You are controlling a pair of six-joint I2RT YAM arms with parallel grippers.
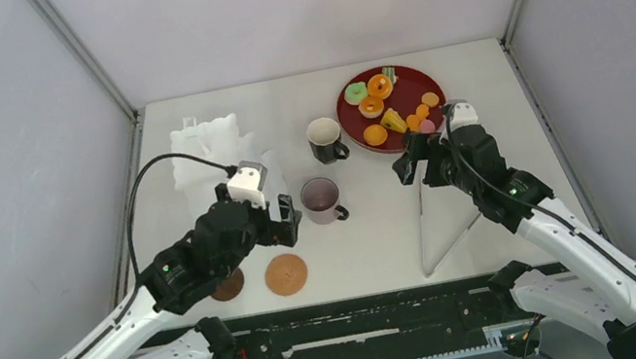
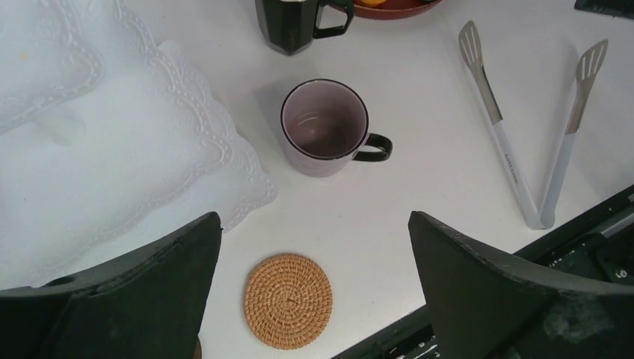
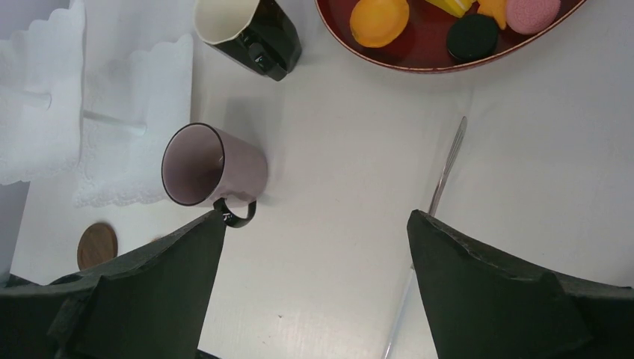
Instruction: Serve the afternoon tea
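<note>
The long metal tongs [image 1: 423,230] lie on the right half of the table [image 1: 363,231], arms splayed, their joined end toward the near edge. Their flat tips point at the dark red round tray [image 1: 409,82] at the back right. The right tool [image 1: 424,161] hovers over those tips, just in front of the tray, its fingers wide apart and holding nothing. The left tool [image 2: 314,224] hangs above the table between the white three-tier stand [image 1: 205,150] and the mauve mug [image 1: 322,200], also spread wide and gripping nothing.

The small pastries [image 1: 380,86], orange, green and yellow with a pink one and a black one among them, all sit in the tray. The black mug [image 1: 325,139] stands upright just left of the tray, pale inside. The mauve mug stands nearer the middle, upright, with a dark rim and handle. The stand, scallop-edged, occupies the back left. A woven brown coaster [image 1: 286,274] lies near the front edge; a darker coaster [image 1: 228,286] beside it is partly hidden under the left arm.
</note>
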